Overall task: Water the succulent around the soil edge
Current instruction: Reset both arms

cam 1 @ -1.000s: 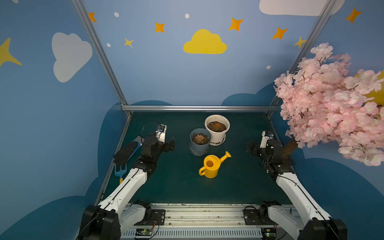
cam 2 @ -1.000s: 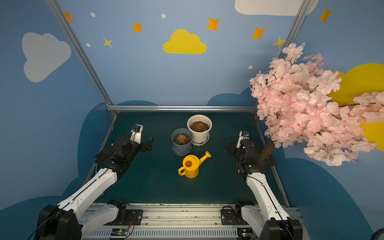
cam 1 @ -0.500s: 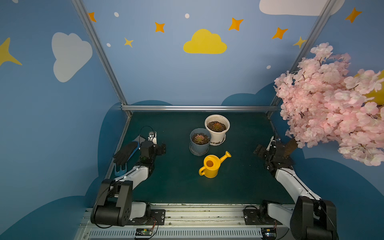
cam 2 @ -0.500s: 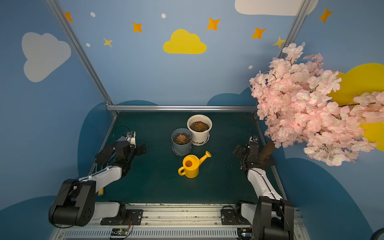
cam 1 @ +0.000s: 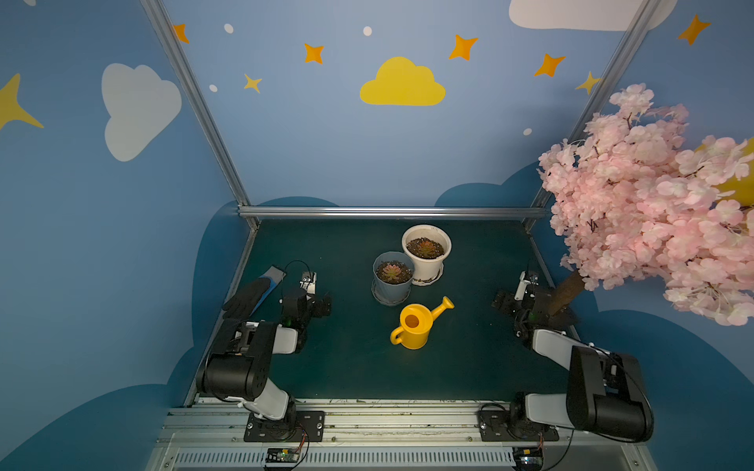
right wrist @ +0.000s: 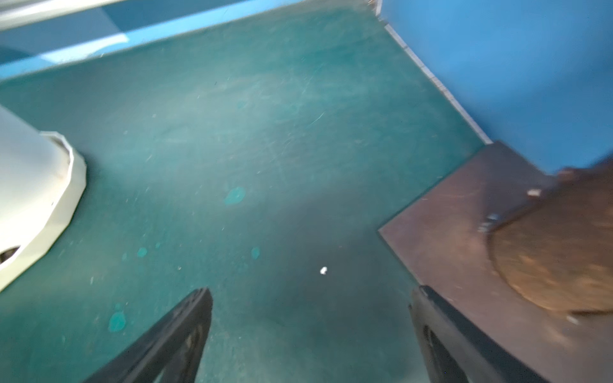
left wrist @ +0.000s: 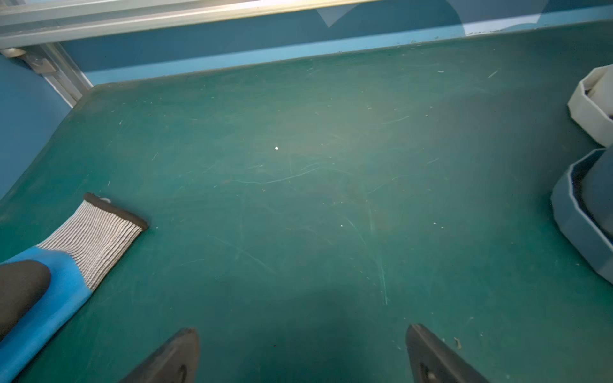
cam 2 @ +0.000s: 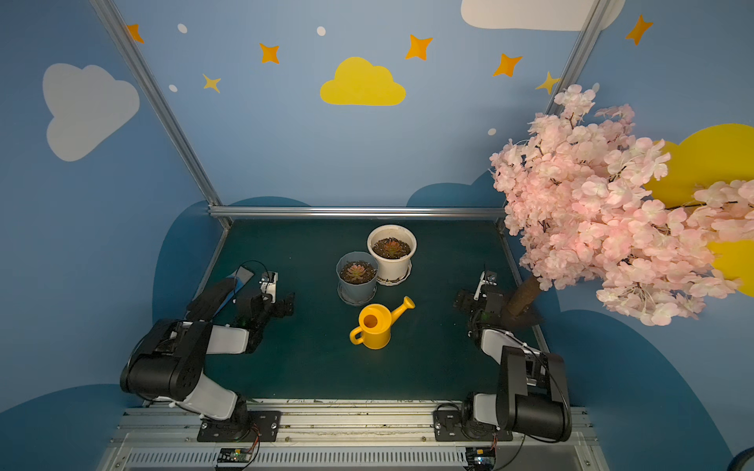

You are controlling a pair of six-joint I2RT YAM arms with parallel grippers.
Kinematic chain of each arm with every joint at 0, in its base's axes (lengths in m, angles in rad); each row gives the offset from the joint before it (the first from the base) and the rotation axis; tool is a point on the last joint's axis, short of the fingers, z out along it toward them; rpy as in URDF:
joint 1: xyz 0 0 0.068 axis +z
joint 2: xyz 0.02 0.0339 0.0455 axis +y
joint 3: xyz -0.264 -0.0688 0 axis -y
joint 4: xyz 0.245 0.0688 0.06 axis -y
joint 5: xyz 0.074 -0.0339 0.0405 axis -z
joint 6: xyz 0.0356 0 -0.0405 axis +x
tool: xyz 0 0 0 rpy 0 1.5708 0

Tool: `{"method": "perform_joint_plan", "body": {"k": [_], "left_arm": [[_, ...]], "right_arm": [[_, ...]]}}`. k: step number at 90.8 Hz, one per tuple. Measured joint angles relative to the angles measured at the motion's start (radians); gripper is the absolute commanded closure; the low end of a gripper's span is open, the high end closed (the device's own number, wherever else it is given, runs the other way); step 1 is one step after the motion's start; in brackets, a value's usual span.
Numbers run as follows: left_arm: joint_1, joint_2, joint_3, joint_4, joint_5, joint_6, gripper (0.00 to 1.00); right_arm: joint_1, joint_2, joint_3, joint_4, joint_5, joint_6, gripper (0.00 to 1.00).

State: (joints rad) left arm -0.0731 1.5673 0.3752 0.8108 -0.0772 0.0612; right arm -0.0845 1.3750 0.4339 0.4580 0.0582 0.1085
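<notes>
Green mat [cam 1: 359, 367] fills the booth floor. Nearest, at either side, the left gripper [cam 1: 323, 304] and right gripper [cam 1: 501, 301] sit low with fingers wide apart, holding nothing. Between them the can [cam 1: 416, 330] stands upright. Beyond it, a succulent [cam 1: 392, 271] grows in the blue pot [cam 1: 391, 289], just beside the white pot [cam 1: 426, 267] farther back.

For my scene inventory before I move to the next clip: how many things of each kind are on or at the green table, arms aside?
Pots with a succulent: 2, the blue-grey pot and the white pot
Watering can: 1, yellow
Glove: 1
Blossom tree: 1, pink, at the table's edge
Hand rake: 1, blue
Total: 6
</notes>
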Motion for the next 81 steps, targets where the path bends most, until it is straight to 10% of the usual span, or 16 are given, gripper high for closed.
{"method": "perform_joint_plan", "body": {"k": [81], "left_arm": [[0.0, -0.004, 0.0, 0.088, 0.021, 0.014, 0.0]], "right_arm": [[0.111, 0.097, 0.01, 0.114, -0.042, -0.151, 0.02]]}}
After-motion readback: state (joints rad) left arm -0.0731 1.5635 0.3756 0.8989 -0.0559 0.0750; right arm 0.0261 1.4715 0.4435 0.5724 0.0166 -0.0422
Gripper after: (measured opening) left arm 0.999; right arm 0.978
